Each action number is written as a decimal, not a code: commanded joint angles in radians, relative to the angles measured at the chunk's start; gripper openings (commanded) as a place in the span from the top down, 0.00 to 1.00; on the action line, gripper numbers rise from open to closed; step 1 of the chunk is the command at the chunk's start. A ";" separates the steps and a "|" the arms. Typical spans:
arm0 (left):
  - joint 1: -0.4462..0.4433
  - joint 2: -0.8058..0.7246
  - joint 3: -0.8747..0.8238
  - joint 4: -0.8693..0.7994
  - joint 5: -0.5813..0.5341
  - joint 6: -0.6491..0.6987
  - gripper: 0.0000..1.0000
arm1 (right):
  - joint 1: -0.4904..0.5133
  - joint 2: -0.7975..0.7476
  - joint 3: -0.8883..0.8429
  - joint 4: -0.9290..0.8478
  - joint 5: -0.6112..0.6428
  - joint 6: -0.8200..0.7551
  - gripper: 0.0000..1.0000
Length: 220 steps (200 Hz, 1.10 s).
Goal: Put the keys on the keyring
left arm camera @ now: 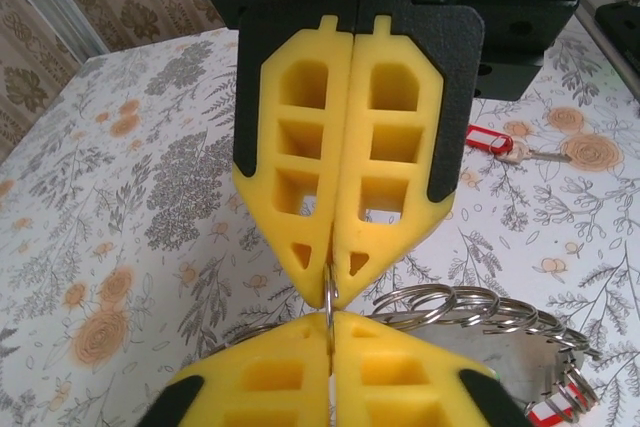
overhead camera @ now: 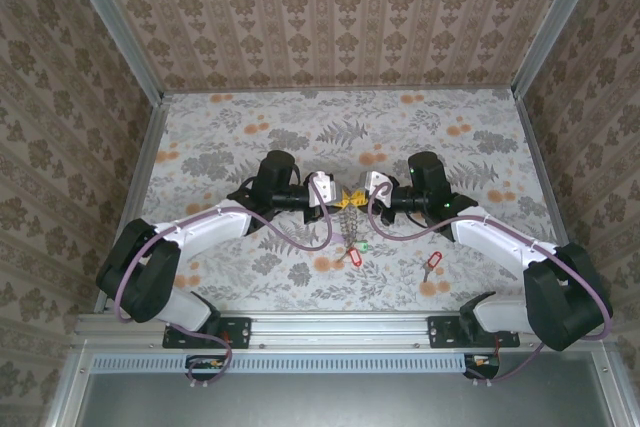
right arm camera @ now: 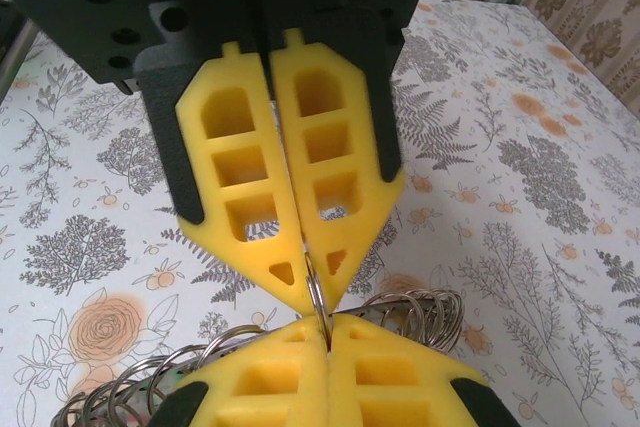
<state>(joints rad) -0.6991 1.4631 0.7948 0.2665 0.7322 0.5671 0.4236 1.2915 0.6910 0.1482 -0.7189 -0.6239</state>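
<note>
- the left pincer (left arm camera: 330,332), nearest the left wrist lens, is pressed shut, its yellow tips nipping one thin wire loop of the keyring (left arm camera: 470,305).
- the right pincer (left arm camera: 328,265) meets it tip to tip from the far side, also closed, seemingly on that same loop.
- from above, both sit over the middle of the worktop (overhead camera: 220,137) with the keyring drooping between them.
- the keyring looks like a run of many thin silvery rings, probably light and slick. each ring is likely stiff and springy, but the run as a whole is limp, so it will probably sag and swing wherever it is not held.
- the best hold, i judge, is a single ring pinched flat across its wire near the fingertips, with two holds close together to work a gap open.
- one red-tagged key (overhead camera: 432,265) lies loose on the worktop near the right arm, well apart from the keyring.
- a red tag (overhead camera: 353,257) and a green tag (overhead camera: 365,245) sit just below the hanging rings. i cannot tell whether they are threaded.
- the keys look small, flat and light, and easier to take by the tag than by the blade.
</note>
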 commanded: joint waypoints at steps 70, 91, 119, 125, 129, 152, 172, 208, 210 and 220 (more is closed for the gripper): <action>-0.022 -0.073 -0.040 0.091 -0.118 0.039 1.00 | 0.003 -0.104 -0.037 0.015 0.048 -0.025 0.70; -0.052 -0.104 -0.086 0.138 -0.195 0.124 1.00 | 0.004 -0.172 -0.078 0.001 0.126 -0.019 0.68; -0.083 -0.135 -0.112 0.160 -0.268 0.188 1.00 | 0.001 -0.273 -0.138 0.029 0.259 0.118 0.67; -0.083 -0.140 -0.111 0.154 -0.267 0.189 1.00 | 0.000 -0.294 -0.147 0.034 0.298 0.182 0.67; -0.083 -0.142 -0.111 0.151 -0.265 0.192 1.00 | 0.001 -0.308 -0.150 0.036 0.329 0.233 0.67; -0.086 -0.158 -0.115 0.145 -0.256 0.193 1.00 | -0.014 -0.372 -0.121 -0.093 0.535 0.544 0.67; -0.085 -0.167 -0.127 0.154 -0.254 0.180 1.00 | -0.028 -0.388 -0.046 -0.327 0.742 0.809 0.68; -0.068 -0.168 -0.139 0.182 -0.236 0.102 1.00 | -0.089 -0.363 0.023 -0.664 0.886 1.135 0.67; -0.066 -0.169 -0.140 0.186 -0.235 0.095 1.00 | -0.091 -0.360 0.025 -0.676 0.891 1.151 0.67; -0.050 -0.165 -0.139 0.195 -0.213 0.047 1.00 | -0.102 -0.354 0.031 -0.751 0.895 1.203 0.66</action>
<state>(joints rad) -0.7761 1.3190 0.6693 0.3817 0.4820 0.7067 0.3477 0.9207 0.6891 -0.2928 0.0261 0.2726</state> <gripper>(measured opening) 0.044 0.326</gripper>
